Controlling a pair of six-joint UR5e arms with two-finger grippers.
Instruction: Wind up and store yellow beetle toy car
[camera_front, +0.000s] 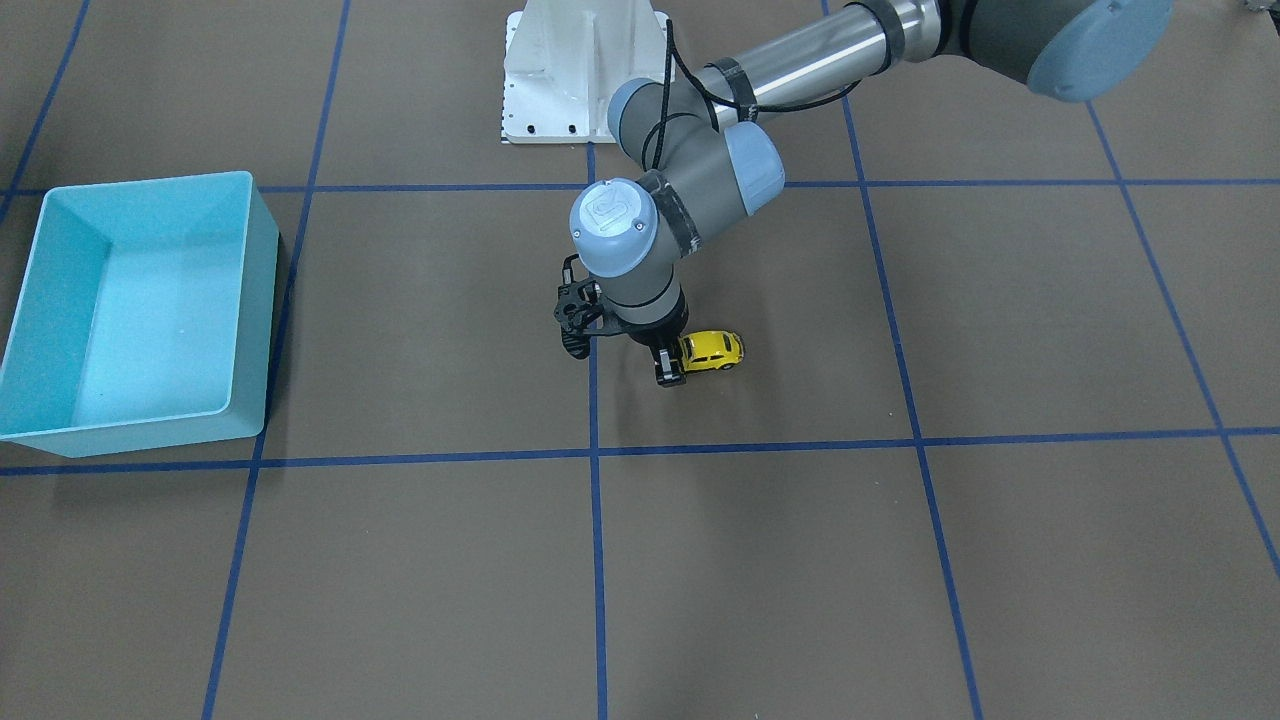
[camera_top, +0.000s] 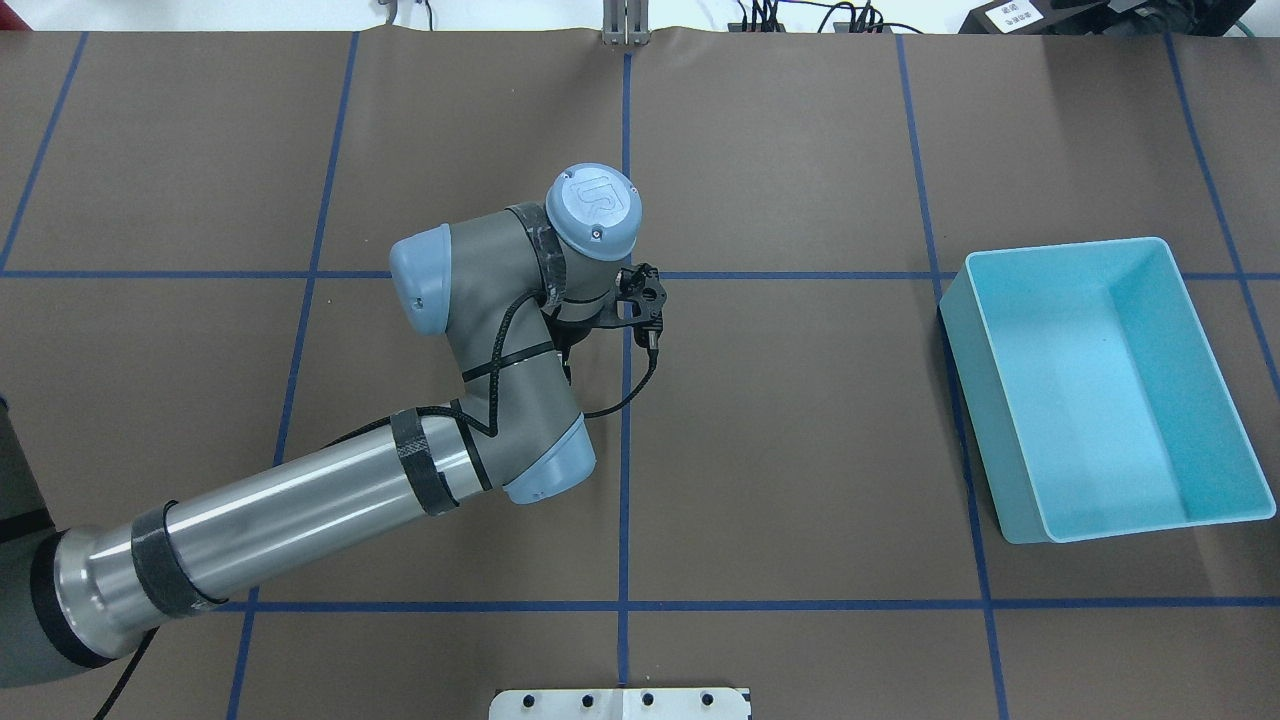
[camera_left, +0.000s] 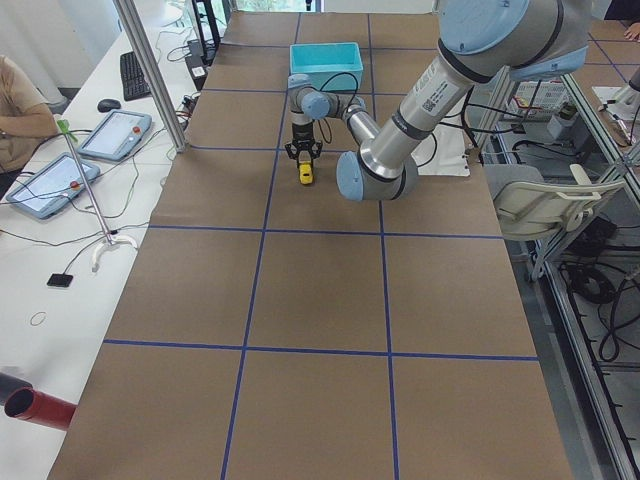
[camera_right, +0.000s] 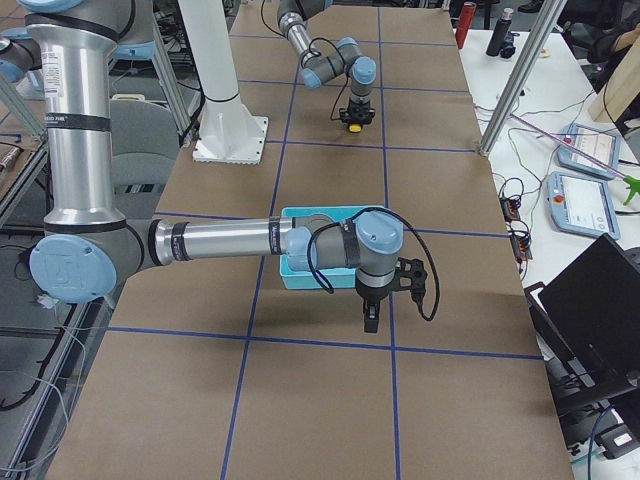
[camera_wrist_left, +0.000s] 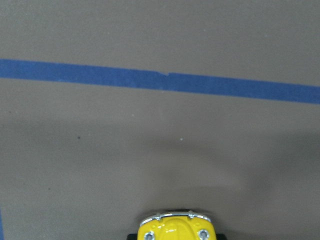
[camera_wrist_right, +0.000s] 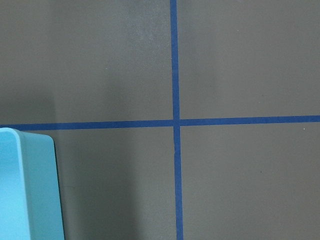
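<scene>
Glossy, rounded yellow toy car (camera_front: 712, 350) lies lengthwise on the matte brown table (camera_front: 1000, 560), chrome-bumpered end at the left end effector (camera_front: 671, 362). It is gripped by that end effector.

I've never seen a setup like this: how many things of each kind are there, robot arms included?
Robot arms: 2, left arm and right arm
yellow toy car: 1
light blue bin: 1
Total: 4
</scene>
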